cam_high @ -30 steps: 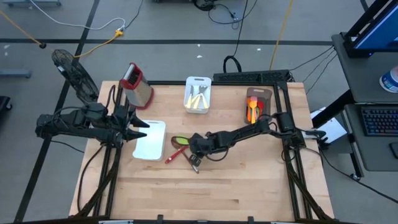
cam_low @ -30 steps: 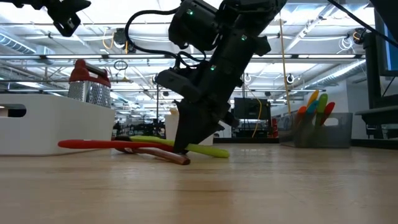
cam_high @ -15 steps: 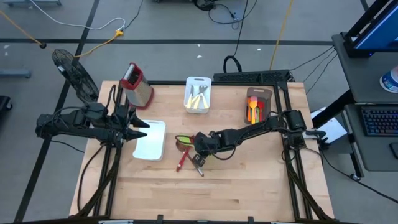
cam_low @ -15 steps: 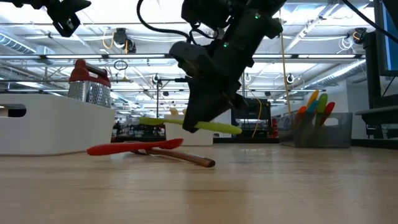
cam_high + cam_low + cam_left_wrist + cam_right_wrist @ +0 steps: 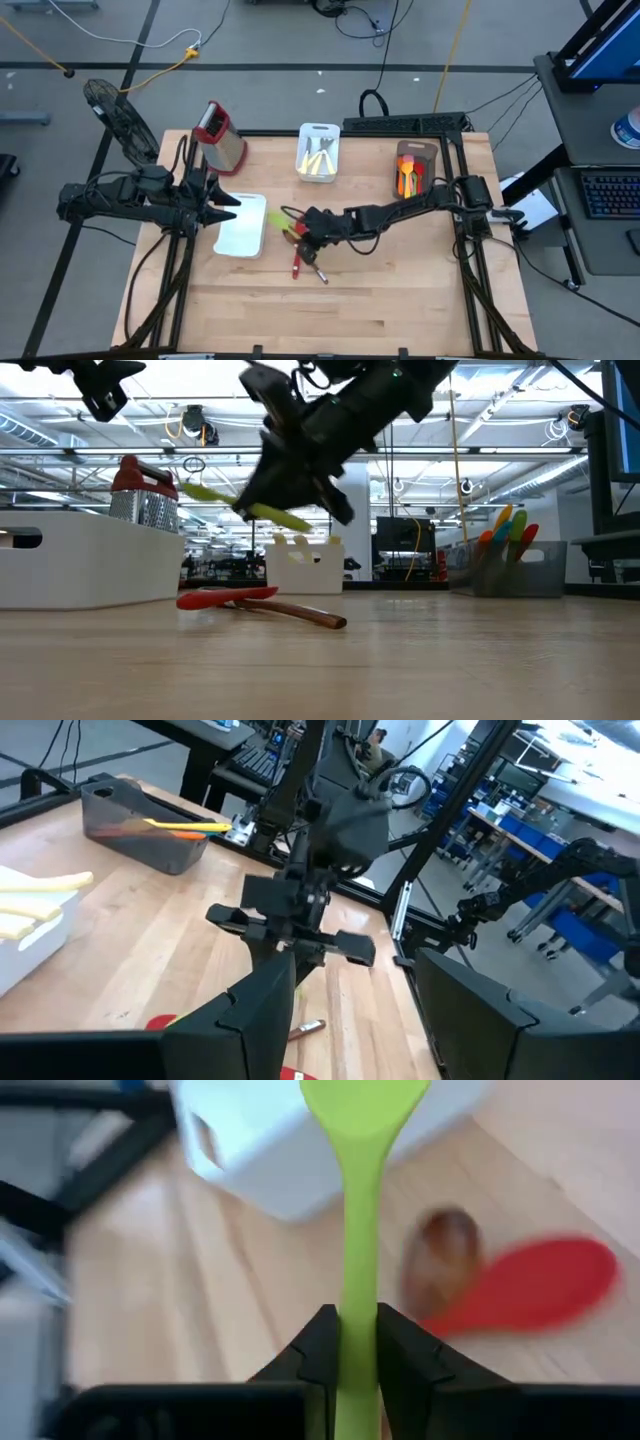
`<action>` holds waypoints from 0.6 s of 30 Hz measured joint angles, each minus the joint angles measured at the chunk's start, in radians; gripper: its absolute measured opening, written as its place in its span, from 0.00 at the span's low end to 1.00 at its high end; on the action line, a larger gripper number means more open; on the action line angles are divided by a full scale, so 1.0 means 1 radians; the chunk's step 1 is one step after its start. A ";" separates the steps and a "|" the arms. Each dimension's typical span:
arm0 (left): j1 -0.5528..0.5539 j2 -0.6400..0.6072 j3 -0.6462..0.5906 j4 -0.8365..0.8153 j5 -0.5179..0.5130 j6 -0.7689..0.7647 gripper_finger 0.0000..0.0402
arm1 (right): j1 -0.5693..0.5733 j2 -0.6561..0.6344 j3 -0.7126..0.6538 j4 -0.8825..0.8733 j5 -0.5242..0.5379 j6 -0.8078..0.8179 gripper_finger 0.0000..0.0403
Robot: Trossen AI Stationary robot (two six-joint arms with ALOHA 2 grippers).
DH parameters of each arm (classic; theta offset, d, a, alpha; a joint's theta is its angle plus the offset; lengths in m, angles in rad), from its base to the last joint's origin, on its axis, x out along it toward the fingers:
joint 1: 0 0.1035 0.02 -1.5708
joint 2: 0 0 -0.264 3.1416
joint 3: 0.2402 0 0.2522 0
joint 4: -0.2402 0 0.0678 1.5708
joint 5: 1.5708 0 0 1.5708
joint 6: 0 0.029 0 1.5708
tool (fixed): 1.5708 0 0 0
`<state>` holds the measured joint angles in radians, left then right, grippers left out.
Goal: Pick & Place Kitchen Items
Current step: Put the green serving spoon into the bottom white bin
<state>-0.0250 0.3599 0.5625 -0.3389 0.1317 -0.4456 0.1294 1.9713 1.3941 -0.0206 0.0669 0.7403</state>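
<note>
The desk (image 5: 380, 300) is pale wood with a black frame, on a grey floor (image 5: 280, 40) with cables. Far behind it the room has shelves and bright ceiling lights (image 5: 560, 430).

The right gripper (image 5: 303, 225) is up over the middle of the desk. Its jaws are closed on a green spoon (image 5: 357, 1200), held in the air. Just under it a red spoon (image 5: 225, 598) lies on the desk, touching a brown spoon (image 5: 300, 614).

A white tray (image 5: 242, 226) sits near the left gripper (image 5: 226, 207), whose jaws are half open and hold nothing. A grater (image 5: 217, 135), a white box (image 5: 318, 152) and a brown tray (image 5: 414, 168) of spoons stand at the back.
</note>
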 joint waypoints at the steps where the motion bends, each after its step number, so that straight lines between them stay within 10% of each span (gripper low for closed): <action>1: 0.000 0.000 0.000 0.000 0.000 -0.011 0.53 | -0.005 0.000 0.000 0.037 -0.013 0.000 0.09; 18: 0.000 0.052 0.000 0.043 -0.058 -0.190 0.53 | -0.066 -0.109 0.002 0.490 -0.039 -0.080 0.09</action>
<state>-0.0250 0.4117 0.5625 -0.2962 0.0737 -0.6360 0.0637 1.8622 1.3960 0.4697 0.0276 0.6601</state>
